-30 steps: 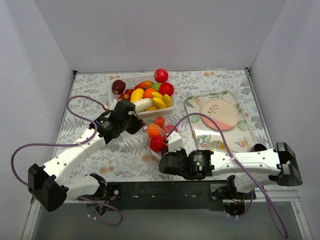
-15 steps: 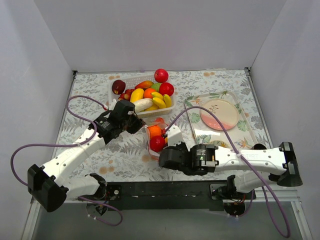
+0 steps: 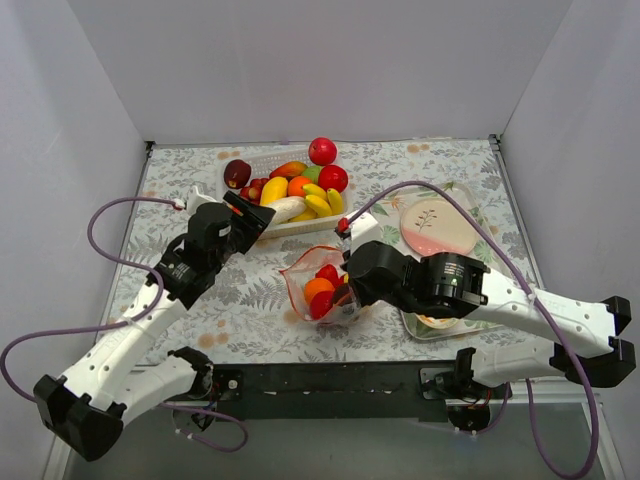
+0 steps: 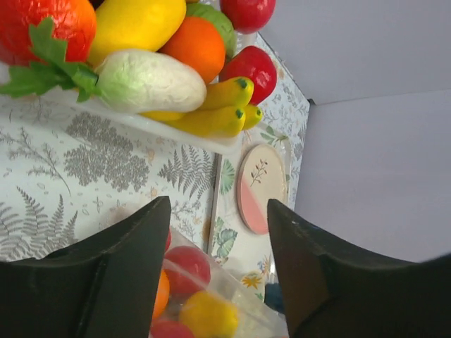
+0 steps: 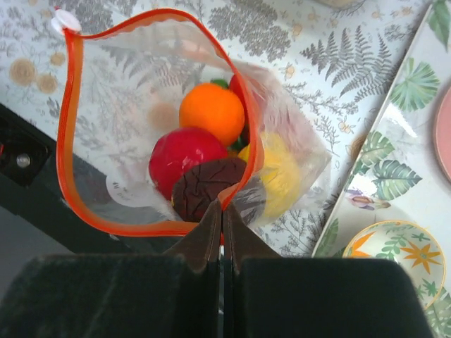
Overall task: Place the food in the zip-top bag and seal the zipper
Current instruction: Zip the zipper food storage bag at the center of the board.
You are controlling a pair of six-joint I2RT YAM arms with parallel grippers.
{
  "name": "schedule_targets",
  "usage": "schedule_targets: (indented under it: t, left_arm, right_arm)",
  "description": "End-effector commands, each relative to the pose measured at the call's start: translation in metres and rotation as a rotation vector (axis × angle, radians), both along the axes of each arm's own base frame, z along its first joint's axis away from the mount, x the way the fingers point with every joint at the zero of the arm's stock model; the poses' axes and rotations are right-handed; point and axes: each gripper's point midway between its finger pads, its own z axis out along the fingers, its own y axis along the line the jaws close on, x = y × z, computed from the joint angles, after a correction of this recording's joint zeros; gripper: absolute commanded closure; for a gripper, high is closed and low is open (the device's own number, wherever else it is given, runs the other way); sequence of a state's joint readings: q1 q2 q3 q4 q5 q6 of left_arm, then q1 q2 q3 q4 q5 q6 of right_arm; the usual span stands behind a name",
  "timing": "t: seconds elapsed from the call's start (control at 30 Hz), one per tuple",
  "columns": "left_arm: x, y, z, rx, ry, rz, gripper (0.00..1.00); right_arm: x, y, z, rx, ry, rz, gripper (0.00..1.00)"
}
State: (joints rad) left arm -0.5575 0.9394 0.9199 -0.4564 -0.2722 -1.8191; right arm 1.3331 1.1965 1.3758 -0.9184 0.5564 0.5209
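Observation:
The zip-top bag (image 3: 300, 272) stands with its mouth open in the middle of the table. It holds an orange, a red, a brown and a yellow piece of food (image 5: 211, 113). My right gripper (image 5: 223, 205) is shut on the red-orange zipper (image 5: 251, 144) at the bag's near rim; in the top view the right gripper (image 3: 343, 292) is at the bag's right side. My left gripper (image 3: 255, 215) hovers open near the white basket, apart from the bag. In the left wrist view the left gripper (image 4: 217, 204) frames the bag (image 4: 236, 299) below with nothing between its fingers.
The white basket (image 3: 262, 157) at the back holds more food (image 3: 300, 186), including a white vegetable (image 4: 151, 81) and yellow bananas. A leaf-patterned tray (image 3: 490, 250) on the right carries a pink-and-cream plate (image 3: 438, 228). A colourful plate (image 5: 402, 260) sits near the bag.
My left gripper let go of the bag, opened and drew back toward the basket. My right gripper shut on the bag's rim and carried it up.

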Motion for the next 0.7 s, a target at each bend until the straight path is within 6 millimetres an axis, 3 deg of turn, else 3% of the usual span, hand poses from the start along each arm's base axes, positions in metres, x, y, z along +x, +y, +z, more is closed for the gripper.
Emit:
schedule_targets:
  t: [0.0,0.07,0.17,0.33,0.47,0.67]
  left_arm:
    - [0.012,-0.005,-0.002,0.07,-0.06,-0.089,0.5]
    - [0.01,-0.014,-0.018,0.035,0.01,-0.132,0.63]
    - [0.002,-0.009,-0.043,-0.01,0.195,-0.089,0.74]
    - [-0.02,0.013,-0.068,-0.085,0.416,0.068,0.61]
    - [-0.032,0.016,-0.075,-0.182,0.459,0.09,0.58]
    - [-0.051,-0.008,-0.083,-0.34,0.598,-0.054,0.6]
  right_arm:
    - [-0.011,0.0,0.002,0.036,0.013,0.09,0.99]
    - [-0.011,-0.003,-0.001,0.041,0.022,0.077,0.99]
    - [-0.007,-0.004,-0.003,0.031,0.023,0.052,0.99]
    - [-0.005,-0.001,-0.005,0.019,0.028,0.043,0.99]
    - [-0.003,0.002,-0.009,0.007,0.031,0.04,0.99]
    - [-0.002,0.0,-0.013,-0.014,0.035,0.033,0.99]
